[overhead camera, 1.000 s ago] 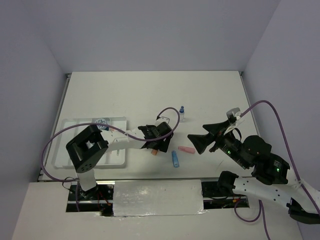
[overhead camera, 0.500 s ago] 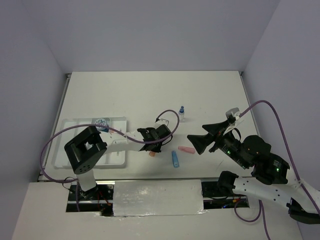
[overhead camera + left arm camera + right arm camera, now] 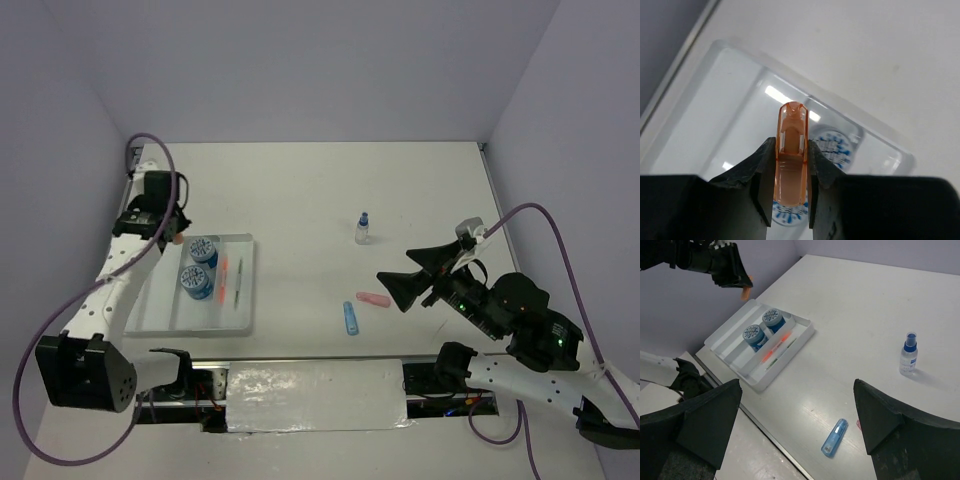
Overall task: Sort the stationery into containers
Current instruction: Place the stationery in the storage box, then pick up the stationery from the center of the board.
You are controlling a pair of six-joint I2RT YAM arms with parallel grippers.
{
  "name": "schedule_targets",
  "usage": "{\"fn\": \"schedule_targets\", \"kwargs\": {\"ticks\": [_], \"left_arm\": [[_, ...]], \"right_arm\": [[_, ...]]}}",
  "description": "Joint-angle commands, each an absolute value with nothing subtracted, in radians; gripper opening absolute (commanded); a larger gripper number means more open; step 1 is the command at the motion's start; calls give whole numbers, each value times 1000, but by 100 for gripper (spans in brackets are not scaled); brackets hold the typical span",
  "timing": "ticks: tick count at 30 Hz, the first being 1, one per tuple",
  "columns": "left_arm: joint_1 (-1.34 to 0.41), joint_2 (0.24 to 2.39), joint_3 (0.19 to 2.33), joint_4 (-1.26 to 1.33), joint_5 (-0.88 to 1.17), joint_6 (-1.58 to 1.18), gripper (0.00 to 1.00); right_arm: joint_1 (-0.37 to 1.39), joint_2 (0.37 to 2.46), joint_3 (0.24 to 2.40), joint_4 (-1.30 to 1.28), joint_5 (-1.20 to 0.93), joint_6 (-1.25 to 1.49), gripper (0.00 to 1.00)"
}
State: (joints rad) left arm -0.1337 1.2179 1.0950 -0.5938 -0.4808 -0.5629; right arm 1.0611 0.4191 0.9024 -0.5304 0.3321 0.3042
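Observation:
A short orange marker [image 3: 791, 120] stands between the fingers of my left gripper [image 3: 791, 144], which is shut on it. That gripper [image 3: 176, 236] hovers over the far left end of the white tray [image 3: 160, 318]. Two blue-and-white pots [image 3: 203, 249] [image 3: 196, 282] sit in the tray, with an orange pen [image 3: 223, 275] and a green pen [image 3: 238, 283] beside them. On the table lie a blue marker [image 3: 834, 437], a pink marker [image 3: 373, 299] and a small blue-capped bottle [image 3: 908, 354]. My right gripper [image 3: 796, 383] is open, high up and to the right of the blue marker, holding nothing.
The table's left rail [image 3: 122, 210] runs close beside the tray and the left arm. A foil-covered strip [image 3: 315, 395] lies along the near edge between the arm bases. Purple walls close in the table at the back and sides.
The left arm has swung from the table's middle to the far left, carrying the orange marker over the tray. The pots and pens in the tray now show. The right arm has stayed put.

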Motion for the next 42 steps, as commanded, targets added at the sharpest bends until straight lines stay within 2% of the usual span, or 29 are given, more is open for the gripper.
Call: {"fn": "schedule_targets", "kwargs": {"ticks": [1,4,11,15,18,19,24,26,27,30,33,36,37,39,42], "left_arm": [[20,1258,1077,-672,-358,-474,0],[113,1350,1101,-654,-249,-457,0],[173,1560,1215,-689,-290,-453,0],[189,1589,1207,-687,-316,-451,10],[193,1600,1193,-678,-322,-459,20],[193,1606,1193,-678,-325,-462,29],[210,1643,1198,-683,-342,-472,55],[216,1641,1201,-681,-353,-474,67],[216,1641,1215,-696,-391,-482,77],[216,1617,1236,-701,-420,-482,94],[190,1540,1256,-715,-419,-489,99],[10,1415,1270,-701,-457,-505,99],[-134,1369,1279,-709,-471,-518,99],[-281,1336,1301,-716,-479,-621,99],[-709,1340,1279,-702,-621,-805,99]], "right_arm": [[1055,403,913,-479,310,273,100],[1055,410,911,-471,292,268,100],[1055,410,881,-443,261,252,100],[1055,405,858,-426,259,236,100],[1055,413,851,-423,250,229,100],[1055,416,853,-425,245,226,100],[1055,417,856,-426,233,218,100],[1055,411,856,-428,230,218,100],[1055,410,854,-429,229,218,100],[1055,405,854,-433,226,221,100],[1055,402,867,-448,230,227,100],[1055,382,884,-471,255,239,100],[1055,371,893,-479,264,245,100],[1055,362,914,-524,331,278,100],[1055,348,954,-625,490,369,100]]}}
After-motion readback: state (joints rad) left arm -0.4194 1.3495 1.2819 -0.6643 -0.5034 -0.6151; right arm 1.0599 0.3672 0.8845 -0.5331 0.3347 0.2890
